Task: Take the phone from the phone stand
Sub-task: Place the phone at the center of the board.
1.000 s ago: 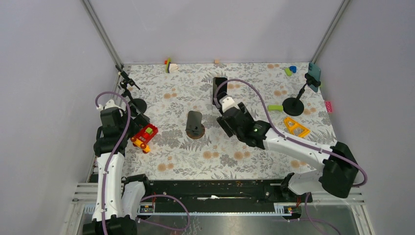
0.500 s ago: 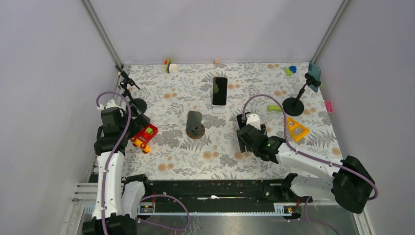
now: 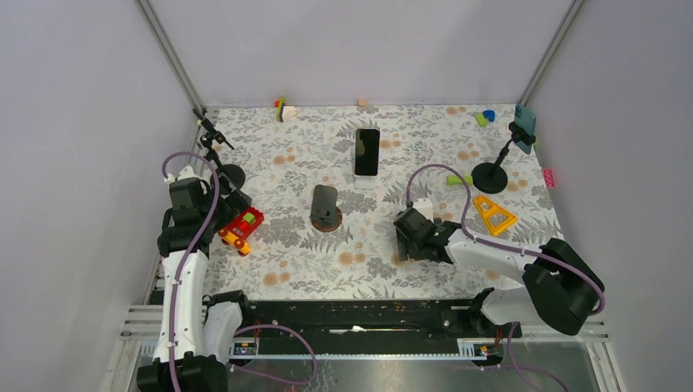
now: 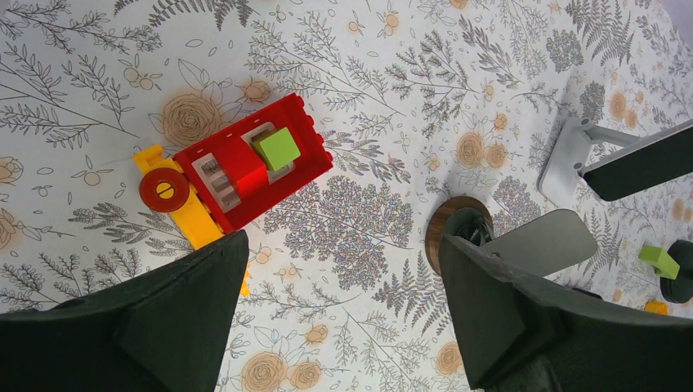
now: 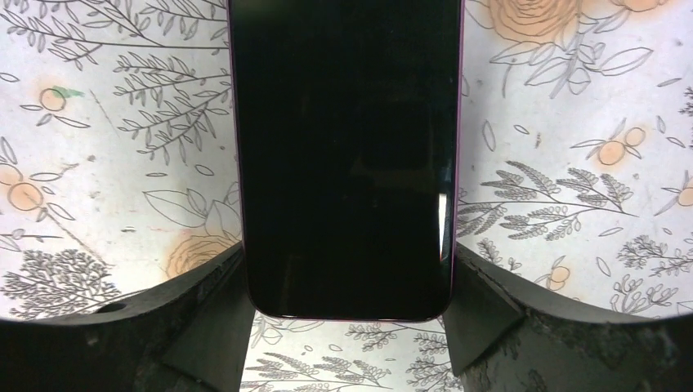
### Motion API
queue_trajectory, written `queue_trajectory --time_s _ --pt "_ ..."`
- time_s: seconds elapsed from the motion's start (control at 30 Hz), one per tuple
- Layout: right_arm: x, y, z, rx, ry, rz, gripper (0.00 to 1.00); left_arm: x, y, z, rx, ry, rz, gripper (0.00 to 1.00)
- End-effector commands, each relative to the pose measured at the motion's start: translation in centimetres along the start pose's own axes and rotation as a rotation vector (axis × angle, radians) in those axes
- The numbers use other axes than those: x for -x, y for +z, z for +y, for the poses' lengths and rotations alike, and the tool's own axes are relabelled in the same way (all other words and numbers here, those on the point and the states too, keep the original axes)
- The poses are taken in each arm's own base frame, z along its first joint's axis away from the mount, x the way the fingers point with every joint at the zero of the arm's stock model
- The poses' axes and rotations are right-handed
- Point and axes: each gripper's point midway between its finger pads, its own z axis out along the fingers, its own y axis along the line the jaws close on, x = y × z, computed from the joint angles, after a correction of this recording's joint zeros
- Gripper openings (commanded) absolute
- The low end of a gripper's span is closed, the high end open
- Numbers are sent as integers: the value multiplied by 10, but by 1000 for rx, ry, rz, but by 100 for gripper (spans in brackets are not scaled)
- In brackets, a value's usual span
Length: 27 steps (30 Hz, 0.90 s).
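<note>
A black phone [image 5: 347, 155] with a purplish rim sits between the fingers of my right gripper [image 5: 347, 278], which is shut on its two long edges just over the floral table. In the top view my right gripper [image 3: 406, 241] points down near the right middle and hides that phone. A second black phone [image 3: 368, 152] leans on a white stand [image 3: 364, 182] farther back. A grey phone stand [image 3: 325, 204] on a round wooden base stands with nothing on it. My left gripper [image 4: 343, 253] hangs open beside a red toy car [image 4: 245, 167].
A teal phone on a black tripod [image 3: 492, 173] stands at the far right, with an orange triangle [image 3: 493, 214] and a green block [image 3: 459, 180] near it. Another black tripod [image 3: 222, 159] stands by the left wall. Small toys lie along the back edge.
My right arm has pulled back from beside the white stand to the near right of the table, its fingers keeping the same spread. The left arm has not moved.
</note>
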Motion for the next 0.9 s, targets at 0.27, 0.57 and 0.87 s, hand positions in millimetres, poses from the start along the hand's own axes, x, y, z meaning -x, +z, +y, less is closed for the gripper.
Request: queue_trajectory --time_s 0.27,0.57,0.87 --pt "5 -1 19 80 150 159 29 10 1 -5 -22 23 -43 94" --pt "7 -3 12 55 157 149 71 9 1 -5 -22 24 -39 94" --pt "10 -5 6 43 136 121 89 9 1 -4 -16 20 -41 94"
